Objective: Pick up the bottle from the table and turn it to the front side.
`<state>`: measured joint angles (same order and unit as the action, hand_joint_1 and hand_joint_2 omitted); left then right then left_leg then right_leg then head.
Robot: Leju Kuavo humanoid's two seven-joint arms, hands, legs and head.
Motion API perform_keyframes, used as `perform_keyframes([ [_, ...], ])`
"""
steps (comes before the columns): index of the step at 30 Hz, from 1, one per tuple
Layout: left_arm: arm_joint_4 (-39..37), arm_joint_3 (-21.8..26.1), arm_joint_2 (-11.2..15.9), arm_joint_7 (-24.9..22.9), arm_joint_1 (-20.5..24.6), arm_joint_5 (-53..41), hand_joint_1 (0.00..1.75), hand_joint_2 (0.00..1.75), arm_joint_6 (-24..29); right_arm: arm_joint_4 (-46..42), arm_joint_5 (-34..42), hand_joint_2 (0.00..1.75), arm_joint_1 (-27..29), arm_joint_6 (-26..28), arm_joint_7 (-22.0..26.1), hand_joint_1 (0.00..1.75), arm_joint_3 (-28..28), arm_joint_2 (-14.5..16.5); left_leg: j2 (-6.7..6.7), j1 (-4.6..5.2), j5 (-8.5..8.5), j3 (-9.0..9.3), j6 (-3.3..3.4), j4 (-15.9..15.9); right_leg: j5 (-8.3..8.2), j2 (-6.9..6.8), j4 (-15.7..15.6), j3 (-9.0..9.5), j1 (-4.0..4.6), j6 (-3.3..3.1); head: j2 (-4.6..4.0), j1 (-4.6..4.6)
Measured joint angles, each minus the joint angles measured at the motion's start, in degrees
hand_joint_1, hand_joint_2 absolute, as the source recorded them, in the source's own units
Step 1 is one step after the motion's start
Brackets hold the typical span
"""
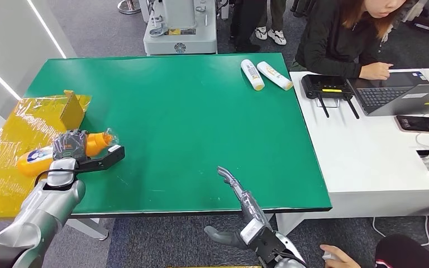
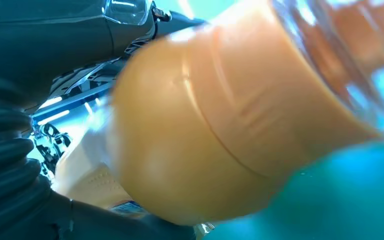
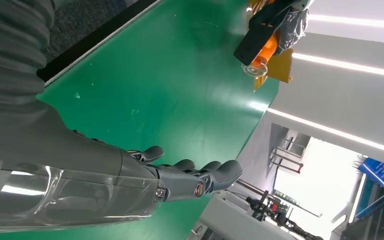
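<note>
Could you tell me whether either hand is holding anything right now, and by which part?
The left hand holds the orange bottle around its middle; the right hand holds nothing.

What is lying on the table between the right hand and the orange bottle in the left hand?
Nothing: in the head view only bare green table separates the right hand from the orange bottle held by the left hand.
</note>
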<state>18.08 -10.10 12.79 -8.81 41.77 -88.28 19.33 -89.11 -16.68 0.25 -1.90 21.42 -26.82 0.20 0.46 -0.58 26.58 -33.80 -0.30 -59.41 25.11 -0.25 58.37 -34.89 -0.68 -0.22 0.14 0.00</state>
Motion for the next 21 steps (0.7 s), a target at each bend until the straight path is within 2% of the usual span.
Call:
perform_keyframes([
  [7,0.0,0.0,0.72,0.68,-0.74,-1.11,0.0,1.75,1.75,-1.28,-1.01,1.75,1.5,0.17,-0.75,0.0,0.01,-0.34,-0.01,0.0,0.0,0.0,0.0,0.0,0.01,-0.01,0.0,0.0,0.0,0.0,0.01,-0.01],
  [21,0.0,0.0,1.09,0.97,-1.59,-1.38,0.0,1.75,1.95,-3.16,-1.04,1.75,2.96,0.24,-1.02,0.0,0.03,-0.68,0.0,0.0,0.0,0.0,0.0,0.0,0.0,0.0,0.0,0.0,0.0,-0.01,0.01,-0.01],
])
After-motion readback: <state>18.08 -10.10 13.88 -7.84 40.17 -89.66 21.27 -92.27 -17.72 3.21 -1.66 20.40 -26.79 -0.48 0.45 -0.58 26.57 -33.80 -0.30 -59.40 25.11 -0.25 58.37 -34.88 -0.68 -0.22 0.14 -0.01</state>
